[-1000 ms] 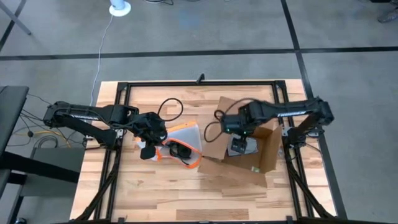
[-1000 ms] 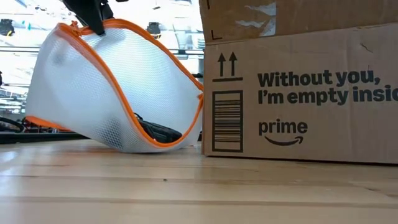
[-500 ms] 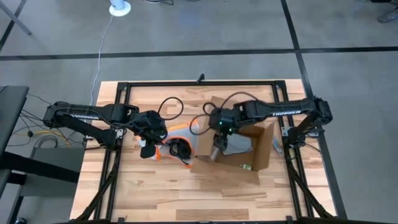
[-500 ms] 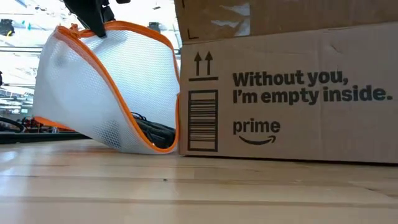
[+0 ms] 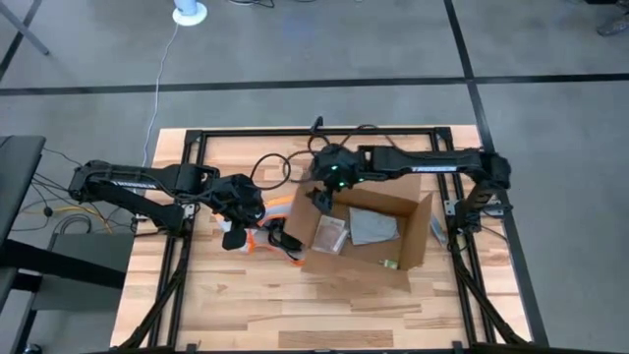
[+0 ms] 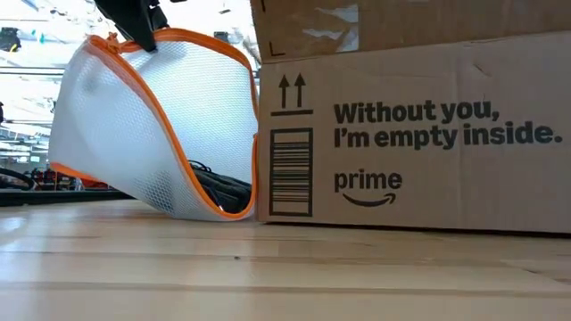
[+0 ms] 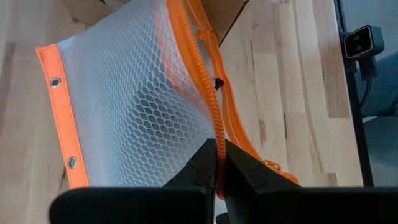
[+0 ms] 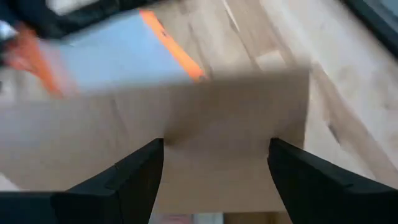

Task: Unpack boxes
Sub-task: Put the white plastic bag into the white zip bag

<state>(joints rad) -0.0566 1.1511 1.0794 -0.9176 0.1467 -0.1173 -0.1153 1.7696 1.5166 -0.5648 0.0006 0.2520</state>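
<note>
The brown cardboard box (image 5: 366, 228) stands open on the table, its printed side (image 6: 419, 134) facing the near edge. Flat packets (image 5: 371, 228) lie inside it. To its left, an orange-edged clear mesh pouch (image 6: 152, 125) stands with its lower edge on the table and its side against the box's left corner. A dark object (image 6: 223, 189) lies in the pouch. My left gripper (image 7: 217, 168) is shut on the pouch's top. My right gripper (image 5: 317, 199) hovers open at the box's far-left corner, its fingers both on the same side of a cardboard flap (image 8: 211, 124). My left gripper pinches the pouch's orange zipper edge (image 7: 217, 144) between its two fingers, which lie along the zipper. It comes from above, slanting (image 6: 134, 22). The pouch hangs drawn up below it, its lower edge (image 6: 169, 203) on the table. My right gripper: I cannot tell whether it touches the flap.
A black frame (image 5: 187, 147) runs around the wooden table. Bare wood (image 5: 295, 310) lies along the near side. A small item (image 5: 391, 264) sits in the box's near corner. The box's right flap (image 5: 425, 231) stands up.
My right gripper has come out of the box and gone toward the table's far-left. The box has slid toward the table's left edge against the pouch, whose right side is pushed in. The packets inside the box now show.
</note>
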